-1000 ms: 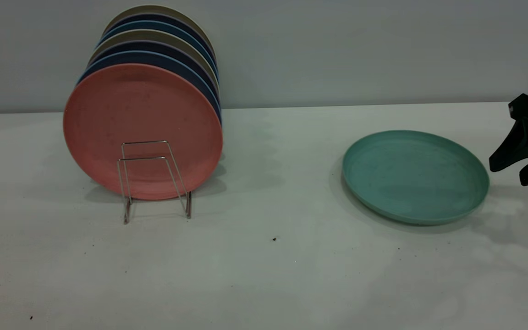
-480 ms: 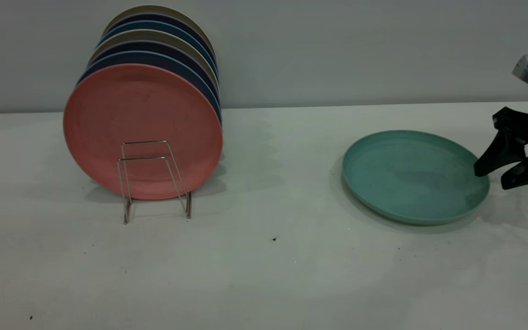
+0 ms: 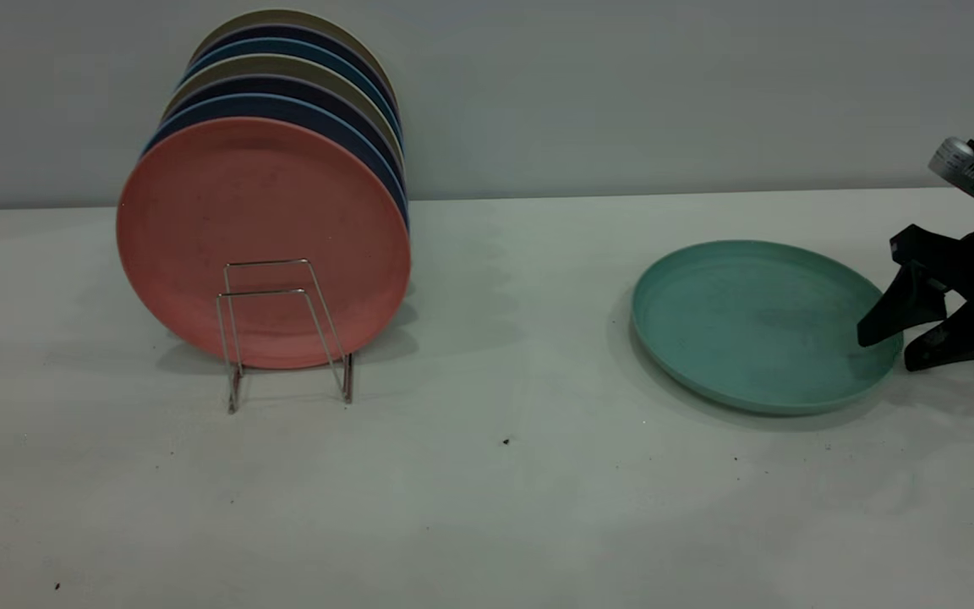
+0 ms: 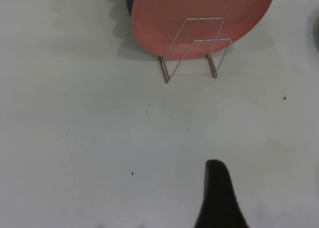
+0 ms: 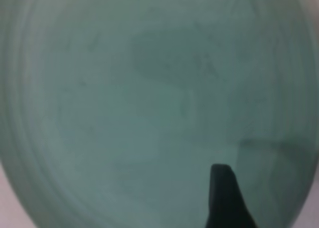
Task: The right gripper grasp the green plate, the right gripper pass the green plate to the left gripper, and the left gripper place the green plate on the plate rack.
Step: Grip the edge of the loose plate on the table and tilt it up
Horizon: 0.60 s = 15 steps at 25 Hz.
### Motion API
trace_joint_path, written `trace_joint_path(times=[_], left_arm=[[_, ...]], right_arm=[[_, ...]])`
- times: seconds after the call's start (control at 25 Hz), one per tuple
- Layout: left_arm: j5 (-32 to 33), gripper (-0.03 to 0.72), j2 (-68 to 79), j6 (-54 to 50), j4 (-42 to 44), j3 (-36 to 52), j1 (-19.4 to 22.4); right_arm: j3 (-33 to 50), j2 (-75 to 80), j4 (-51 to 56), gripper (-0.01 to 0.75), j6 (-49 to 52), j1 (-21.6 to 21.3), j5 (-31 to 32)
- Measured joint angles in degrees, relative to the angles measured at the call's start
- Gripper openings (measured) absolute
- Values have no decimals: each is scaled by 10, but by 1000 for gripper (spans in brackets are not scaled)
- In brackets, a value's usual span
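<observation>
The green plate [image 3: 757, 321] lies flat on the table at the right and fills the right wrist view [image 5: 139, 108]. My right gripper [image 3: 893, 347] is open at the plate's right rim. One finger reaches over the plate's inside, where it shows in the right wrist view [image 5: 223, 193], and the other is outside the rim, low by the table. The plate rack [image 3: 267, 293] stands at the left, its front wire loops empty; it also shows in the left wrist view [image 4: 212, 39]. My left gripper [image 4: 219, 193] hangs above bare table in front of the rack.
Several plates stand upright in the rack, a salmon-pink plate [image 3: 259, 211] foremost, dark blue and beige ones behind it. A grey wall runs along the back of the table. Bare table lies between the rack and the green plate.
My right gripper has moved left and down, from beside the green plate to its right rim, with one finger now over the plate. The plate and the rack have not moved.
</observation>
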Motion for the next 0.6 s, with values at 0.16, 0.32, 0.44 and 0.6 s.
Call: trace_joint_path(times=[0.16,0.32,0.44,0.6], left_arm=[[0,522,0,0,0,0,0],[0,522,0,0,0,0,0],[0,522,0,0,0,0,0],[0,522,0,0,0,0,0]], right_arm=[[-3,5,34,428,-9,0,1],[-3,16,53,327,-11,0,0],[-3,27,59,238,-11,0,0],[-3,30,62,137,-23,0,0]])
